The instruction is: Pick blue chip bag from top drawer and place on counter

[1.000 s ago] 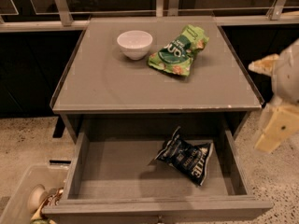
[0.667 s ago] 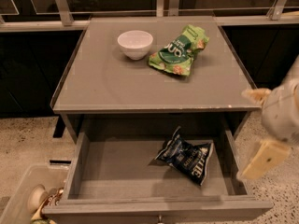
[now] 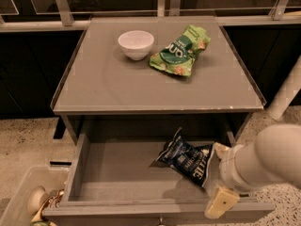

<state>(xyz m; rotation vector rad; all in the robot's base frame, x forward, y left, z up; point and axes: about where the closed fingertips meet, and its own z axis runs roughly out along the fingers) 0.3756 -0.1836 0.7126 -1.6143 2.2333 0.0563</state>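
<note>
Top drawer [image 3: 117, 173] stands pulled open toward the near side, below the counter's front edge. Flat grey bottom, low walls.

Blue chip bag [image 3: 186, 159] lies in the drawer, right of centre, flat on the bottom and crumpled. Its pinched top corner points to the far side and the white lettering faces up. It is not lifted.

Gripper [image 3: 217, 175] is at the near right, low over the drawer's right end, just beside the bag's right edge. I cannot tell if it touches the bag. The claw is apart: one cream finger [image 3: 221, 202] hangs over the drawer's near front wall, and the other shows as a small pale tip farther in, by the bag's right corner. Nothing is clamped between them.

The thick white arm [image 3: 270, 159] comes in from the right edge of the scene and hides the drawer's right wall.

Counter [image 3: 117, 88] is a grey square top with a chipped near edge. Two things sit on its far half:
- A white bowl [image 3: 136, 44], upright, left of middle.
- A green chip bag [image 3: 181, 51] just to the bowl's right, lying flat and slanted — the two are apart.

A pale plastic bin [image 3: 19, 197] sits on the speckled floor [image 3: 23, 135] at the near left, beside the drawer, with small objects in it too unclear to name.
</note>
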